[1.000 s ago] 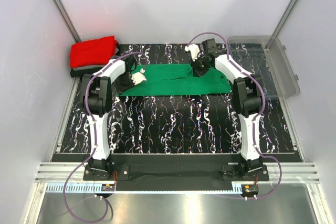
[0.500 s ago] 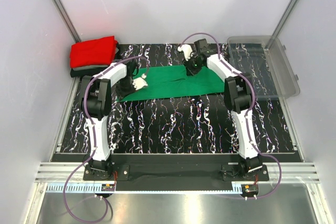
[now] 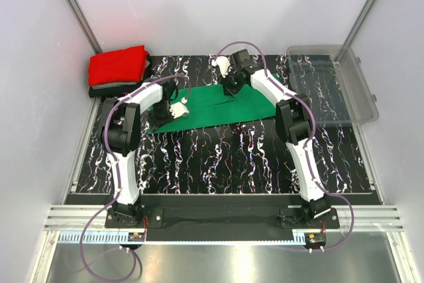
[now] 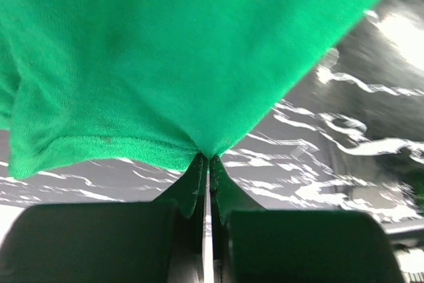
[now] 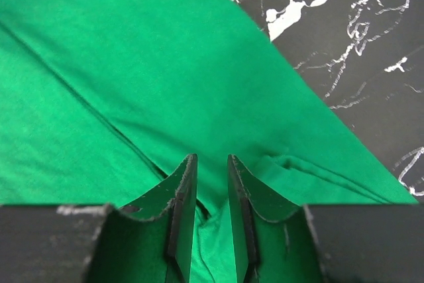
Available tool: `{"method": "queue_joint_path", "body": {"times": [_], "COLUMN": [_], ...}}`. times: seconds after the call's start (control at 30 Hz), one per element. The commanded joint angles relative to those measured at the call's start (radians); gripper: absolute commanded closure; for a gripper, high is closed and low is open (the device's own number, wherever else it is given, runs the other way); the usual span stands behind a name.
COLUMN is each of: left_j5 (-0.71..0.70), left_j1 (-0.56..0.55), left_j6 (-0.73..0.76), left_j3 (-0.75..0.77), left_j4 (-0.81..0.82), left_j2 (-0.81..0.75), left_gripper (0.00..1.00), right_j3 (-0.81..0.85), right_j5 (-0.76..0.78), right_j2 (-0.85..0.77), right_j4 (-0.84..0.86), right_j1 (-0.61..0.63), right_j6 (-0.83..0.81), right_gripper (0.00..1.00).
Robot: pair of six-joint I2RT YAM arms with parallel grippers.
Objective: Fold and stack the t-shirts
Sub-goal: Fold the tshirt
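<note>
Grips, one: left tool on one green shirt, right tool open.

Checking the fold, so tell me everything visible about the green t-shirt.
The green t-shirt is soft solid-green knit, lying mostly flat as a long band across the far side of the marbled black table. The left gripper is shut on its hemmed edge; the right gripper is open over a puckered fold.

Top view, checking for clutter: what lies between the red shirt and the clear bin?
The green t-shirt, with the left tool and right tool on it, shown in the top view.
</note>
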Motion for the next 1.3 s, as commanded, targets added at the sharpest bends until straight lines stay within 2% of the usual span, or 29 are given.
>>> {"method": "queue_joint_path", "body": {"times": [0.0,0.13,0.2,0.27,0.33,0.47,0.63,0.87,1.1,1.27], "left_j5": [0.021,0.107,0.159,0.21,0.26,0.401,0.504,0.578,0.619,0.616], "left_j1": [-0.038,-0.094,-0.142,-0.2,-0.237,-0.331,-0.415,-0.524,-0.582,-0.601], "left_j6": [-0.023,-0.042,-0.048,-0.046,-0.046,-0.043,-0.06,-0.057,-0.08,-0.095], "left_j3": [-0.035,-0.113,-0.145,-0.183,-0.185,-0.104,-0.041,-0.049,0.048,0.105], "left_j4": [-0.095,-0.252,-0.29,-0.339,-0.39,-0.487,-0.485,-0.485,-0.485,-0.485], "left_j2": [-0.104,-0.153,-0.188,-0.208,-0.222,-0.205,-0.161,-0.13,-0.069,-0.035], "left_gripper": [1.0,1.0,1.0,1.0,1.0,1.0,1.0,1.0,1.0,1.0], "right_j3": [0.035,-0.031,-0.107,-0.169,-0.235,-0.261,-0.22,-0.12,0.091,0.211], "right_j5": [0.016,0.015,-0.037,-0.152,-0.192,-0.172,-0.14,-0.114,-0.038,0.114], "right_j2": [-0.137,-0.256,-0.311,-0.339,-0.332,-0.253,-0.161,-0.048,0.089,0.191], "right_j4": [0.009,-0.026,-0.046,-0.046,-0.048,-0.092,-0.132,-0.14,-0.2,-0.247], "right_j1": [-0.006,-0.031,-0.066,-0.135,-0.191,-0.248,-0.253,-0.253,-0.201,-0.1], "right_j6": [0.014,0.073,0.201,0.324,0.383,0.454,0.453,0.453,0.396,0.356], "right_gripper": [0.68,0.68,0.68,0.68,0.67,0.68,0.69,0.69,0.69,0.58]}}
